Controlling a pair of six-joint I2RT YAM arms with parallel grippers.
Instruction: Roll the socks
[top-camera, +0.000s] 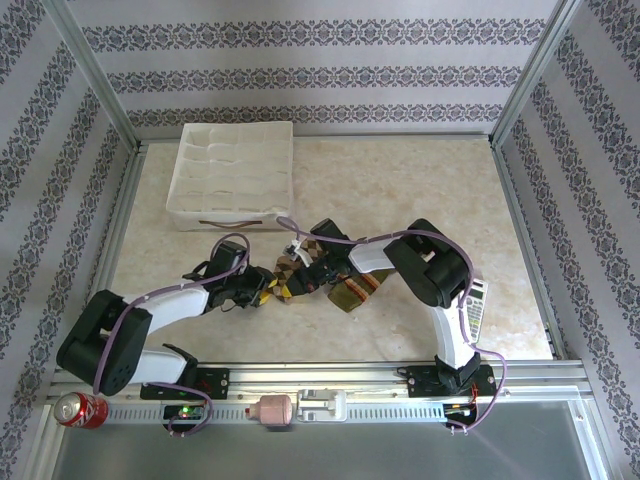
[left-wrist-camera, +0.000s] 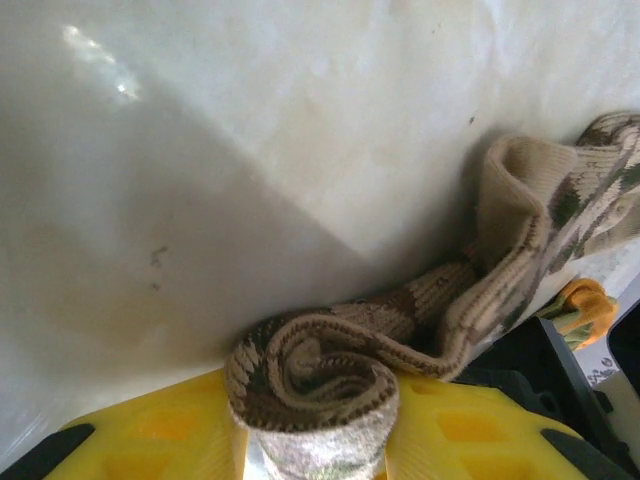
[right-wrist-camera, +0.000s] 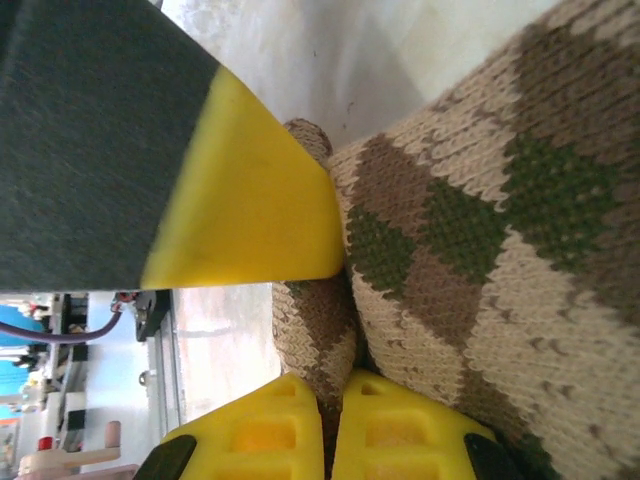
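Left claw (left-wrist-camera: 315, 455) narrow: 2 yellow fingers (left-wrist-camera: 160, 440) clamp the coiled end of the argyle sock (left-wrist-camera: 330, 365). Right claw (right-wrist-camera: 335, 430) almost closed, pinching a fold of the same sock. Top view: sock spans between both claws, near the front middle of the table (top-camera: 420, 180). Olive striped sock (top-camera: 352, 292) lies flat just beside the right claw. White divided bin (top-camera: 235, 175) sits behind, well apart.

The marbled table (top-camera: 420, 170) carries a white divided bin (top-camera: 235, 172), the argyle sock (top-camera: 296, 275) and the olive sock (top-camera: 355, 292).
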